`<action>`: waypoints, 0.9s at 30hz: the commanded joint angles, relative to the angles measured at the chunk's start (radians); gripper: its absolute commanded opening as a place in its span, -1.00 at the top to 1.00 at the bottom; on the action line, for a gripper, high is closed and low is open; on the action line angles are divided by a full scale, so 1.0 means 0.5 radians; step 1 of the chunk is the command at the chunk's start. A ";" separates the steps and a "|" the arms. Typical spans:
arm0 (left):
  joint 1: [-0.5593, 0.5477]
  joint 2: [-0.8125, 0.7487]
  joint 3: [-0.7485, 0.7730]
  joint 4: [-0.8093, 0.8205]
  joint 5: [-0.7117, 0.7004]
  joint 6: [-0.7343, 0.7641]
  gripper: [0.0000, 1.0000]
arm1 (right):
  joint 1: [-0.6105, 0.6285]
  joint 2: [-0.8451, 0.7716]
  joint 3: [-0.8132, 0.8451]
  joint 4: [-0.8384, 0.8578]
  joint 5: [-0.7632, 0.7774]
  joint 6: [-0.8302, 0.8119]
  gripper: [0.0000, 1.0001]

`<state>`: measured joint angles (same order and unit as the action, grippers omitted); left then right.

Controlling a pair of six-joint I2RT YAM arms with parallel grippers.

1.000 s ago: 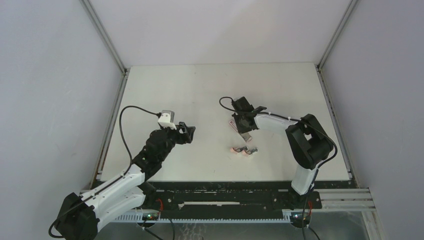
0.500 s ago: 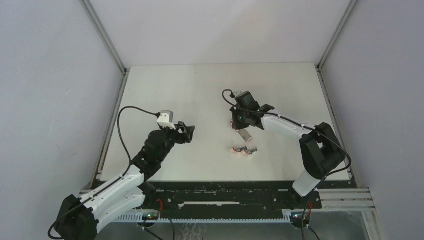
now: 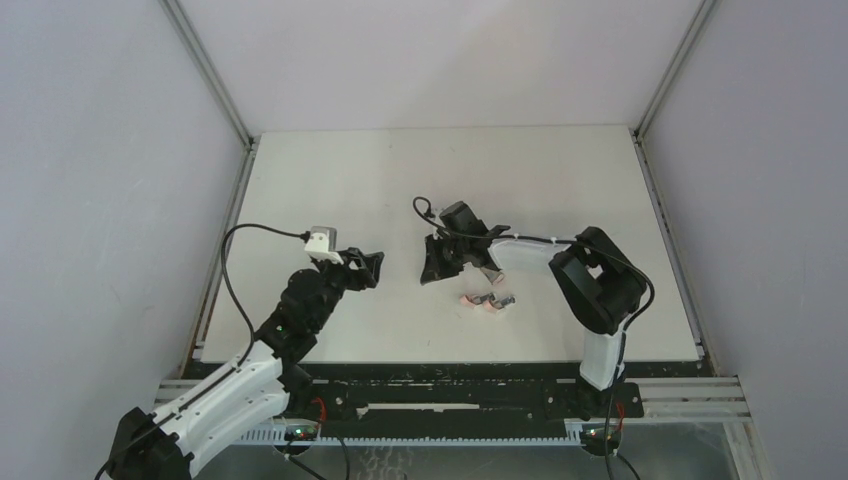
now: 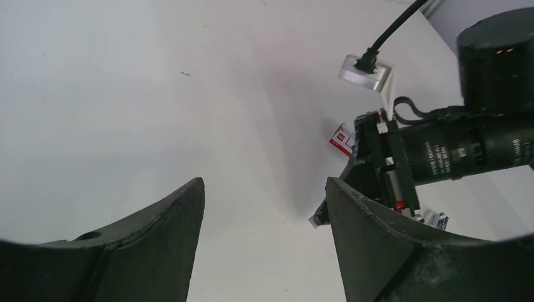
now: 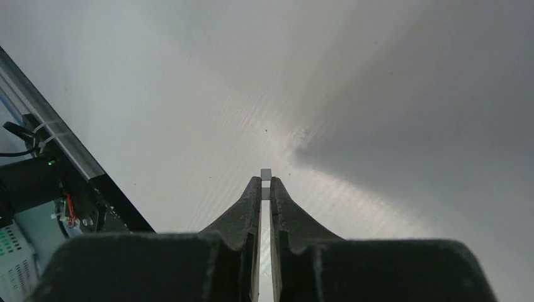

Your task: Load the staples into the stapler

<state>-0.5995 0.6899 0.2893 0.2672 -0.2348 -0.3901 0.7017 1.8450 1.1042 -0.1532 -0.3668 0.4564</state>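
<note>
My right gripper (image 3: 432, 265) is shut on a short grey strip of staples (image 5: 266, 174), whose end pokes out past the fingertips (image 5: 254, 189); it hangs above the table, left of the staple box. The strip's end also shows in the left wrist view (image 4: 318, 218). The small flat box with a red mark (image 4: 342, 139) lies behind the right wrist. Two pink mini staplers (image 3: 486, 300) lie on the table near-right of the right gripper. My left gripper (image 3: 372, 266) is open and empty, just left of the right gripper, jaws wide apart (image 4: 264, 184).
The white table (image 3: 330, 180) is bounded by metal frame rails on both sides. The right wrist camera with its black cable (image 4: 365, 66) sits above the gripper. The black front rail with electronics (image 5: 44, 182) shows at the left of the right wrist view.
My right gripper has swung left and nearer, away from the box, toward the left gripper, with the staples in it. The left arm has barely moved.
</note>
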 commanded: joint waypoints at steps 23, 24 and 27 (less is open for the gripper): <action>0.002 0.007 -0.036 0.074 -0.033 0.006 -0.49 | -0.120 0.185 0.004 0.170 -0.068 0.079 0.85; 0.002 0.004 -0.036 0.073 -0.035 0.007 -0.49 | -0.122 0.182 0.003 0.157 -0.052 0.067 0.82; 0.002 -0.003 -0.039 0.071 -0.041 0.007 -0.50 | -0.122 0.162 0.004 0.112 0.006 0.030 0.74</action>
<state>-0.5995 0.6937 0.2893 0.2676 -0.2420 -0.3904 0.6445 1.9343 1.1038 -0.0811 -0.4103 0.5117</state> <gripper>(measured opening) 0.747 0.111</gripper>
